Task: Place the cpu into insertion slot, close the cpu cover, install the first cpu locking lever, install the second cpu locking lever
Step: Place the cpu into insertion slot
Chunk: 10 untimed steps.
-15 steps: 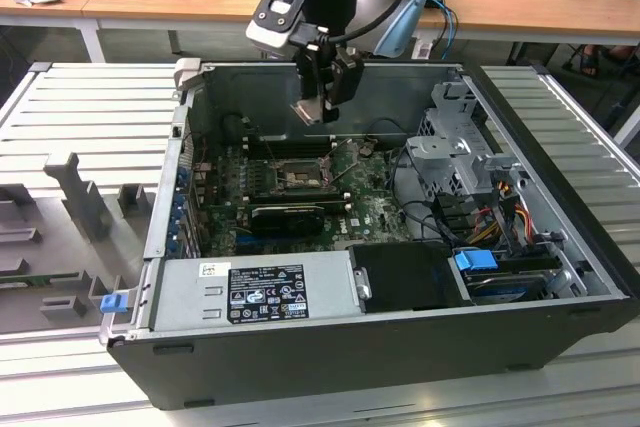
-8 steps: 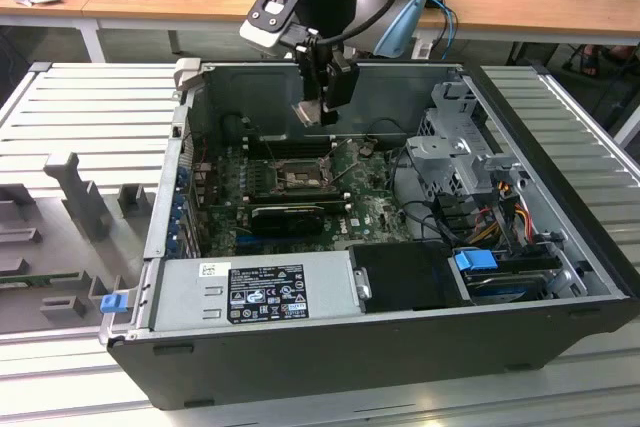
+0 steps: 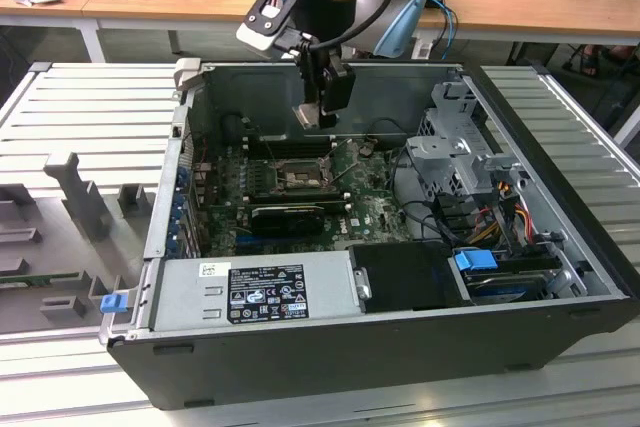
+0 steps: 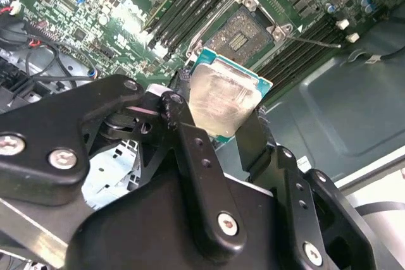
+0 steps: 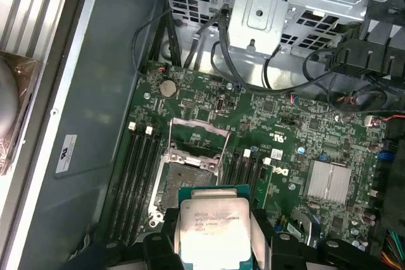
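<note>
My gripper [image 3: 320, 115] hangs inside the open computer case, above the motherboard and a little behind the insertion slot [image 3: 298, 179]. It is shut on the cpu [image 4: 223, 96], a pale silvery square chip on a green carrier edge, gripped by two opposite sides between the black fingers [image 4: 190, 137]. In the first wrist view the cpu [image 5: 214, 226] hovers just short of the insertion slot [image 5: 188, 180], whose dark socket lies bare. The cpu cover [image 5: 199, 136] stands tilted up on the slot's far side. In the second wrist view, thin metal levers [image 4: 316, 41] stick out beside the insertion slot [image 4: 243, 33].
Black memory slots [image 5: 140, 169] flank the socket on both sides. A black finned card [image 3: 288, 217] lies in front of it, then the power supply [image 3: 265, 292]. The metal drive cage [image 3: 455, 147] and loose cables [image 3: 485, 222] fill the exterior view's right. Grey case walls [image 3: 190, 147] enclose everything.
</note>
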Motion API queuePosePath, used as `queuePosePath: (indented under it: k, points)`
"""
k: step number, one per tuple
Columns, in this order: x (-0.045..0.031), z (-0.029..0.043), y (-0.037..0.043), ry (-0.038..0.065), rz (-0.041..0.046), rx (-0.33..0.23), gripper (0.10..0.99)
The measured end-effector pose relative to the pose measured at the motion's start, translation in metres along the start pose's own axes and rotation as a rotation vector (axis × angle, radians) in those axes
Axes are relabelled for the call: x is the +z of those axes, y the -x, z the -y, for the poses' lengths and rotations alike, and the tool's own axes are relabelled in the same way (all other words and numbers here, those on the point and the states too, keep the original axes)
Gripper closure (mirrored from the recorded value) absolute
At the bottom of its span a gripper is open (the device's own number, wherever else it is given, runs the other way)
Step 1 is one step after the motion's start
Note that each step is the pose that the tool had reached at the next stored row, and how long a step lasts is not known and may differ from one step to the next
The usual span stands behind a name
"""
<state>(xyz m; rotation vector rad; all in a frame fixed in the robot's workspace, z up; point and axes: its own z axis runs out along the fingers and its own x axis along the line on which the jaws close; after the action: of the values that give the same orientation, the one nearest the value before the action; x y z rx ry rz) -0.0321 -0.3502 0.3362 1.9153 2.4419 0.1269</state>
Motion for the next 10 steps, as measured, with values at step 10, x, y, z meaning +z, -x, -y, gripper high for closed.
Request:
queuePosePath:
  k: [10]
  points:
    - [0.0031, 0.0002, 0.0001, 0.001, -0.0034, 0.0, 0.557]
